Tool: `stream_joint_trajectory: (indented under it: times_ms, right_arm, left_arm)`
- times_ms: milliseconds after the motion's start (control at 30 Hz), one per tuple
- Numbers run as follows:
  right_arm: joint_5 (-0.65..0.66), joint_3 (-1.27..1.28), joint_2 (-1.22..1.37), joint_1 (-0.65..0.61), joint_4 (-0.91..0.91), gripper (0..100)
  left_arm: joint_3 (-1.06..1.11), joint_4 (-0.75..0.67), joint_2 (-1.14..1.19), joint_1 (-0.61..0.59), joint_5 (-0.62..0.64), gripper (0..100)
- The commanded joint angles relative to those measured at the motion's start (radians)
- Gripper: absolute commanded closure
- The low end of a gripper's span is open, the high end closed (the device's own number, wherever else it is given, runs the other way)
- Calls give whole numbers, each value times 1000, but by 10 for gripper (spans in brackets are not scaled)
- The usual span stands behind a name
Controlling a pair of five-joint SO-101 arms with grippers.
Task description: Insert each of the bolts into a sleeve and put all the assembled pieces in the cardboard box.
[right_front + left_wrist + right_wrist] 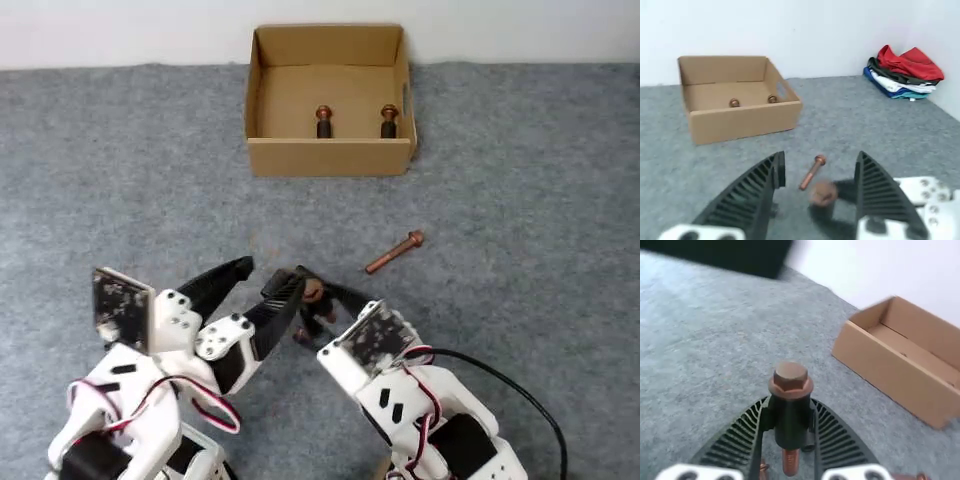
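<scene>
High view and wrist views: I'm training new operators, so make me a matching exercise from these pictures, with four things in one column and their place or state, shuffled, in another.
Things:
1. loose bolt
2. two assembled pieces
3. sleeved bolt
4. left end effector

Place or state:
A. open, gripping nothing
B. held in the right end effector
C. lying on the grey carpet
D. inside the cardboard box

Pairs: 1-C, 2-D, 3-B, 4-A.

Bare carpet (pixel 520 200) toward cardboard box (pixel 330 157), loose bolt (pixel 394 252) between
</scene>
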Motion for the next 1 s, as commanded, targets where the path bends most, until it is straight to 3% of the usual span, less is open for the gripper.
stream_joint_trajectory:
  times_ms: [0, 167, 267, 367, 667, 967]
  right_arm:
    - [-106, -25, 1, 136, -25, 991]
    - [-298, -98, 67, 328, -22, 991]
    - [-376, -213, 246, 390, -25, 991]
    - [-453, -388, 495, 417, -33, 991]
    - [-555, -1103, 1257, 417, -33, 991]
    - [-511, -1708, 1850, 421, -35, 991]
  left_arm:
    - [-25, 61, 8, -94, -9, 776]
    - [84, 46, 2, -301, -164, 882]
    - [176, -41, 2, -414, -226, 989]
    - [306, -144, 2, -486, -281, 994]
    - [653, -502, 2, -559, -448, 995]
    - [737, -554, 2, -559, -442, 995]
